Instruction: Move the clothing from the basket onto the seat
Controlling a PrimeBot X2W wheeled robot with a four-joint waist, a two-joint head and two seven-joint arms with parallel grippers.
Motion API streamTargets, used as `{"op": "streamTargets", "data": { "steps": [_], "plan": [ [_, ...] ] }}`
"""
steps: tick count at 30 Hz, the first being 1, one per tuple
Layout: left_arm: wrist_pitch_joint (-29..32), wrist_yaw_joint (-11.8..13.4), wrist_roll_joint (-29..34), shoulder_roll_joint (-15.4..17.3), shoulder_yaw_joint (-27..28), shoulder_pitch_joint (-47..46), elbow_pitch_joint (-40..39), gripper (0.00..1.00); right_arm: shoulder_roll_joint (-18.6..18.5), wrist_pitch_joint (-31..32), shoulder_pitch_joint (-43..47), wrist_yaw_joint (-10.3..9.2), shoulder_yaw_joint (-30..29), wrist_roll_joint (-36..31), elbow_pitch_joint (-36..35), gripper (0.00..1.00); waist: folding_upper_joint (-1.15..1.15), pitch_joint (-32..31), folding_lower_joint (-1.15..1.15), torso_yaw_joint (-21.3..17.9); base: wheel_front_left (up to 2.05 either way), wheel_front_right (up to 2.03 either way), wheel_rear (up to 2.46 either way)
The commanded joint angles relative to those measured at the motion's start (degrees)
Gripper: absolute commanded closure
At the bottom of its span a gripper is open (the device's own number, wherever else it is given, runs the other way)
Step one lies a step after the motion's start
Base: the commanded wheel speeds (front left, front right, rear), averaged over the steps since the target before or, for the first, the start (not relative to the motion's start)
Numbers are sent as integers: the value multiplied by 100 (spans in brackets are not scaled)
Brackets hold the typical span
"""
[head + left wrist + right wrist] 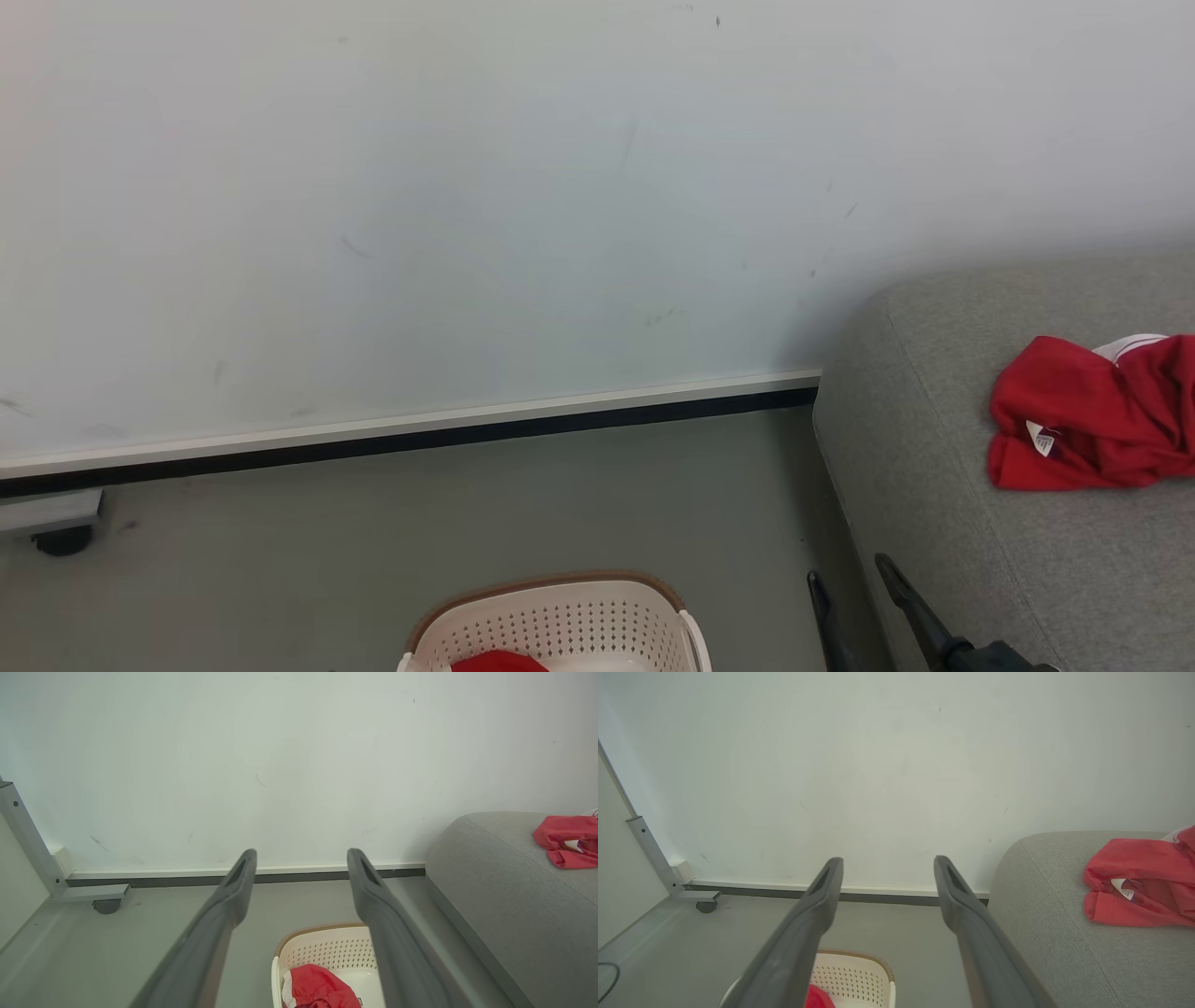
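- My left claw [302, 858] is released. In the left wrist view its two dark fingers rise from the bottom edge with a wide gap, and nothing is between them.
- My right claw [888, 863] is released as well, with the fingers spread and empty in the right wrist view. In the head view its fingertips show at the lower right, by the lower left edge of the seat [934, 485].
- The basket [560, 625] stands on the grey floor [373, 523] at the bottom centre of the head view, cut by the bottom edge. I see its cream perforated wall and its brown rim.
- One red garment [499, 663] lies inside the basket, toward its left side. The head view shows only a small top part of it. The left wrist view shows more, with a white part at its left.
- A second red garment [1092, 420] lies crumpled on the seat, at the right edge of the head view. It has white trim at its top and a small white label at its lower left.
- The seat is grey fabric and takes the right side of the head view. The basket is to its left, apart from it.
- The white wall [467, 187] takes the upper part, with a pale and dark skirting strip [420, 434] below it.
- At the left edge, a grey metal foot stands on a small dark wheel [61, 539].
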Motion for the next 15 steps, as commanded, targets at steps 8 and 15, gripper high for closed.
{"op": "streamTargets", "data": {
  "steps": [8,15],
  "plan": [
    [-26,-100,146,-79,47,65,43,0,36,-7,21,-2,-47,25,29,0,0,5,0,-5,0,0,0],
    [-26,-122,155,-125,20,90,12,0,31,-8,2,-2,-41,19,33,0,0,16,0,-13,0,0,0]
  ]
}}
